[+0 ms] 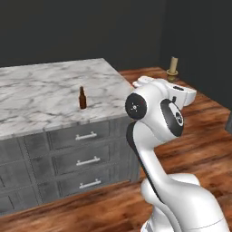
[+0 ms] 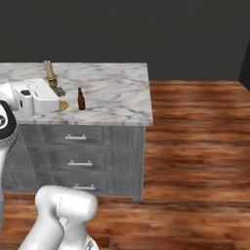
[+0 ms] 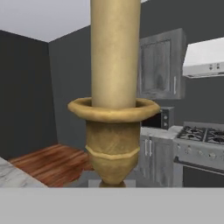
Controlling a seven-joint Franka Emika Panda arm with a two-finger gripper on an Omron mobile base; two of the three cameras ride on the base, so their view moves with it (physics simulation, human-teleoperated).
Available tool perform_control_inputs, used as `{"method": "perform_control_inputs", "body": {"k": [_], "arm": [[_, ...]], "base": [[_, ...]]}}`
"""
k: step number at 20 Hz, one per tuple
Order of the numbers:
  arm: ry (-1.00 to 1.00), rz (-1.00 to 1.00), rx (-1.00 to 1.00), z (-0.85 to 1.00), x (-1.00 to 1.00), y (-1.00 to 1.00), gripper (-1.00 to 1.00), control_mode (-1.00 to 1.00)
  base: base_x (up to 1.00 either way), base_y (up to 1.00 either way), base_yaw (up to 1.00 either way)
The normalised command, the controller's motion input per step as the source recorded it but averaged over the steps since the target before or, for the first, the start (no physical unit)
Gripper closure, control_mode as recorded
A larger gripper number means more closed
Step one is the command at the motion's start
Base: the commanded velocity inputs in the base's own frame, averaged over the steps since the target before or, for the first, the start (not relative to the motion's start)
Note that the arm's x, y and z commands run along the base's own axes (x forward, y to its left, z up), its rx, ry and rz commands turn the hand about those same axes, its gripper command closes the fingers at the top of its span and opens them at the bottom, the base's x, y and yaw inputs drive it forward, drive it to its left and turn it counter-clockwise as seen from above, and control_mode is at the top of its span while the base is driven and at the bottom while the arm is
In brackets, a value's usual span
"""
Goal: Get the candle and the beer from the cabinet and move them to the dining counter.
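we see our claw [image 2: 57, 97] clamped on the cream candle in its golden brass candlestick [image 3: 113, 100]; beside the claw a small brown glass beer bottle [image 2: 81, 99] stands on the white marble desk [image 2: 117, 97].

1. The candle [image 3: 114, 87] runs off the top of the hand view, its lower stem lost at the bottom.
2. From the left base view, the white arm hides the candle's base [image 1: 172, 68].
3. The beer [image 1: 82, 98] label is too small to read.
4. The dining counter [image 2: 117, 97] is cut by the left edge.

candle [image 3: 114, 52]: matt cream wax, brass holder | beer [image 1: 82, 98]: brown glass | dining counter [image 1: 41, 90]: smooth veined marble | floor [image 2: 195, 122]: glossy wood
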Motion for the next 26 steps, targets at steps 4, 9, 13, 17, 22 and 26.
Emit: {"method": "perform_control_inputs", "body": {"k": [4, 9, 13, 17, 22, 26], "arm": [[0.00, 0.00, 0.00, 0.00, 0.00, 0.00, 1.00, 1.00], [0.00, 0.00, 0.00, 0.00, 0.00, 0.00, 1.00, 1.00], [0.00, 0.00, 0.00, 0.00, 0.00, 0.00, 1.00, 1.00], [0.00, 0.00, 0.00, 0.00, 0.00, 0.00, 1.00, 1.00], [0.00, 0.00, 0.00, 0.00, 0.00, 0.00, 1.00, 1.00], [0.00, 0.00, 0.00, 0.00, 0.00, 0.00, 1.00, 1.00]], "base": [[0.87, 0.00, 0.24], [0.80, -0.05, 0.31], [0.65, -0.17, 0.18], [0.64, -0.28, 0.04], [0.63, -0.27, 0.00], [0.53, -0.10, 0.00]]}}
